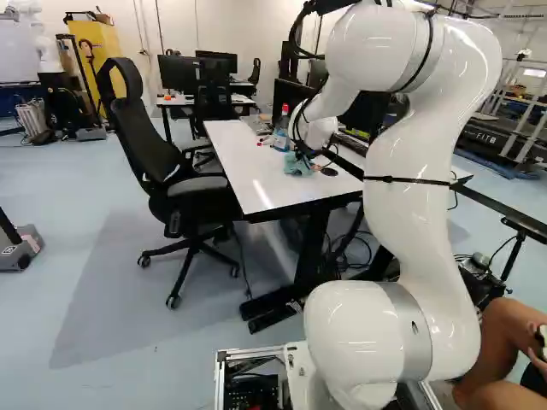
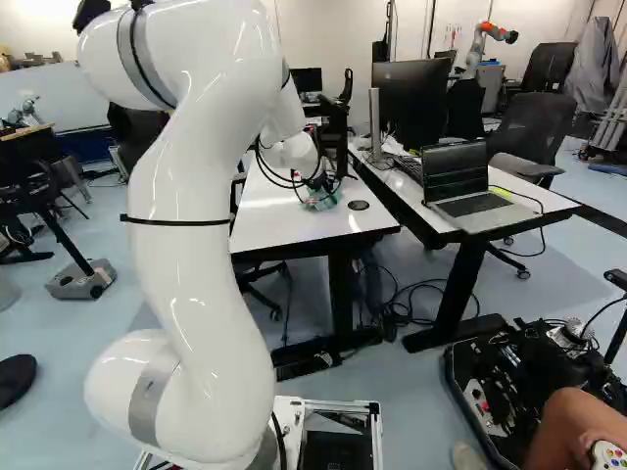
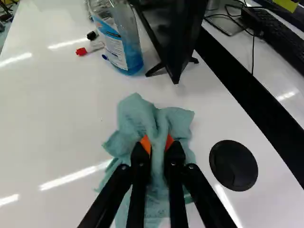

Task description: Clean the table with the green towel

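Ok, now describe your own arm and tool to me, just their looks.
My arm is glossy white with rounded, bulging joints and grey bands. Thin black straps circle it, and black cables loop outside its upper part. The tool is black, with two slim fingers, small round bolts and orange pads.

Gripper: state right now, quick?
Gripper: closed on the green towel, a fold pinched between its two orange pads, the towel on the white table.
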### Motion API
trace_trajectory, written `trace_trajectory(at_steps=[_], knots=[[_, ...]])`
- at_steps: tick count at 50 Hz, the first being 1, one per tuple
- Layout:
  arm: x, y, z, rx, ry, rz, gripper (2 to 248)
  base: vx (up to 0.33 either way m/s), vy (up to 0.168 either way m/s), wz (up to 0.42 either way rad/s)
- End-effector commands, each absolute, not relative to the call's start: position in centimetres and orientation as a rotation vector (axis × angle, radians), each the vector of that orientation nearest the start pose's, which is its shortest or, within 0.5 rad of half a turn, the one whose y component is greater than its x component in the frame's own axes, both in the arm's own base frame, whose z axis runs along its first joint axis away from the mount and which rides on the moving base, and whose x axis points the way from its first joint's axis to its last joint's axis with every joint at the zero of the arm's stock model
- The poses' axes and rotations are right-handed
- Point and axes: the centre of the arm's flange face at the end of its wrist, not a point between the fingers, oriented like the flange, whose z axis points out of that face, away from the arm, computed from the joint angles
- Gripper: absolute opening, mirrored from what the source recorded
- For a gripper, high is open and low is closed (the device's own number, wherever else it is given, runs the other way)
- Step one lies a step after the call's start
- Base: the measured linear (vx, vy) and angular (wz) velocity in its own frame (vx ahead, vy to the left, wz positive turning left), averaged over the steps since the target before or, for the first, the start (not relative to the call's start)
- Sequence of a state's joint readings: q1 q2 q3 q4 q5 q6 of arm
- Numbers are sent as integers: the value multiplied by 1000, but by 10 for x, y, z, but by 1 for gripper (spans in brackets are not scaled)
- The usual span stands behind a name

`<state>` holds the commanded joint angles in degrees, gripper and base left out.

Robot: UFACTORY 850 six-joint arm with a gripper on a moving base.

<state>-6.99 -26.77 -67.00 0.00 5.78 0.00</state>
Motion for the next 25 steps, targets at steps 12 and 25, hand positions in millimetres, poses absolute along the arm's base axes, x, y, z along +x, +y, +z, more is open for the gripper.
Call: trace_trajectory(at_steps=[12, 25], knots=[[598, -68, 436, -2941, 167, -1210, 49, 0, 0, 0], [566, -59, 451, -2954, 152, -1167, 49, 0, 0, 0]])
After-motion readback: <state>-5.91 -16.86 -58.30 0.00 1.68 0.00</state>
